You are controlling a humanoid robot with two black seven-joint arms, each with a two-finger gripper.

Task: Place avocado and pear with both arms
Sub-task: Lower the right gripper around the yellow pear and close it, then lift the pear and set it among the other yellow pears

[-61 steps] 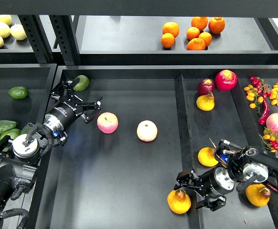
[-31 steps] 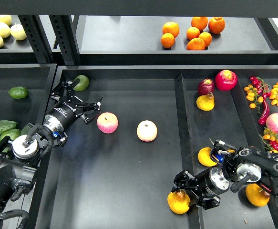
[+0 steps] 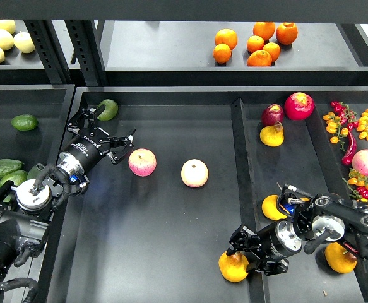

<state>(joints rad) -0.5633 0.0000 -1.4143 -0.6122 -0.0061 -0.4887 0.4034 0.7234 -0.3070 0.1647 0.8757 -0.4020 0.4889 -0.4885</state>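
Observation:
The dark green teardrop avocado point(image 3: 108, 109) lies in the far left corner of the middle tray point(image 3: 171, 252). My left gripper point(image 3: 110, 125) is open just in front of it, one finger near its side, holding nothing. The yellow-orange pear point(image 3: 230, 269) with a brown stem lies at the near right edge of the middle tray, against the divider point(image 3: 239, 164). My right gripper point(image 3: 247, 254) reaches over the divider from the right. Its fingers are spread and press against the pear's right side.
Two pink-and-yellow apples point(image 3: 142, 162) point(image 3: 194, 173) lie mid-tray right of my left gripper. More avocados point(image 3: 24, 122) lie in the left tray. Other pears point(image 3: 272, 134) point(image 3: 341, 258), red fruit and small peppers fill the right tray. Oranges point(image 3: 259, 58) sit on the back shelf.
My right gripper has moved left up against the pear, and the pear has shifted a little to the left. My left arm and the avocado have not moved.

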